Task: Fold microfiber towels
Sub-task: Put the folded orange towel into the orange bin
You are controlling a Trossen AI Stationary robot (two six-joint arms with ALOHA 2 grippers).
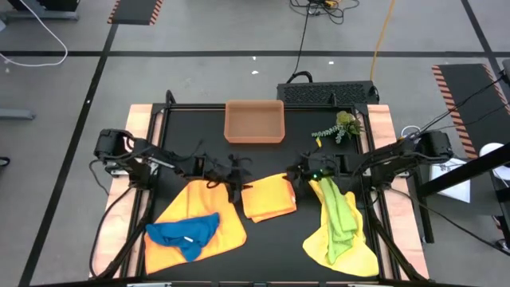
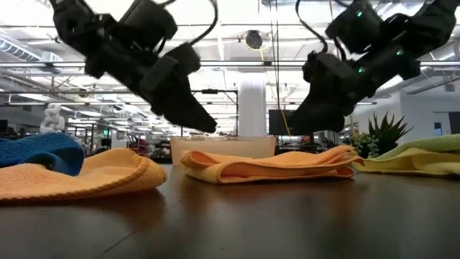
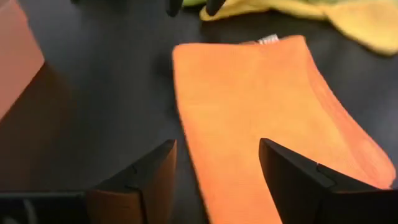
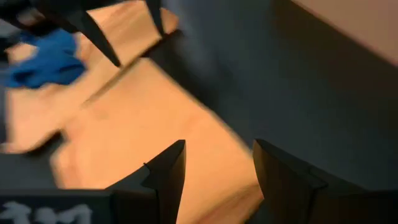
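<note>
Both dark arms are stretched inward toward mid-table; the left gripper (image 1: 237, 188) and right gripper (image 1: 296, 177) are held open, empty.

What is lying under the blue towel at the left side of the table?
The blue towel lies crumpled on a spread yellow-orange towel, which rests on the table. Whatever is beneath that towel's covered middle cannot be seen.

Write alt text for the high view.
Both grippers, left gripper and right gripper, hover open either side of a folded orange towel mid-table. A blue towel lies on a yellow towel; opposite, a green towel.
</note>
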